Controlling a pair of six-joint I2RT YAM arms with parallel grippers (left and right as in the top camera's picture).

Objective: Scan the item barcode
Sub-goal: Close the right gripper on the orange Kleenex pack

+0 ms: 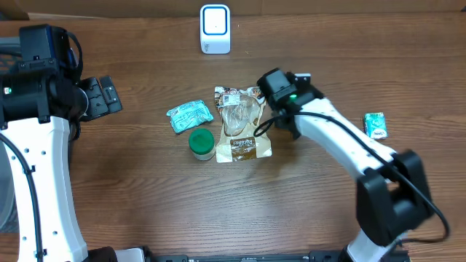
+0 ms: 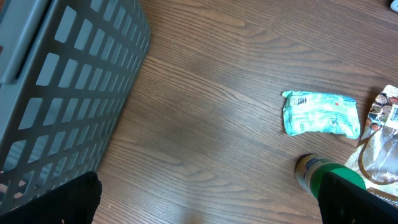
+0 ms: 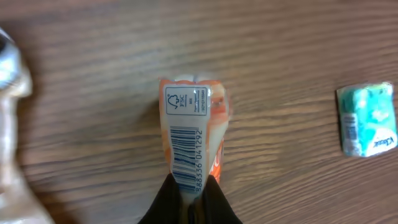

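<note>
Since the barcode must show, right pincer [image 3: 189, 186]: nipped shut on orange packet [image 3: 194, 118] by its end, above the desk [image 3: 93, 74];
Left pincer [image 2: 217, 202]: jaws wide, holding nothing;
White scanner [image 1: 215, 29]: well apart; packet not yet presented

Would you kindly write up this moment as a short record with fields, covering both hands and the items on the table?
Right hand: shut on orange packet, barcode toward the wrist camera
Left hand: open, empty, near grey basket
Scanner: white, far side of table
Loose items: clear bag, teal packet, green-lidded jar, tissue pack
</note>
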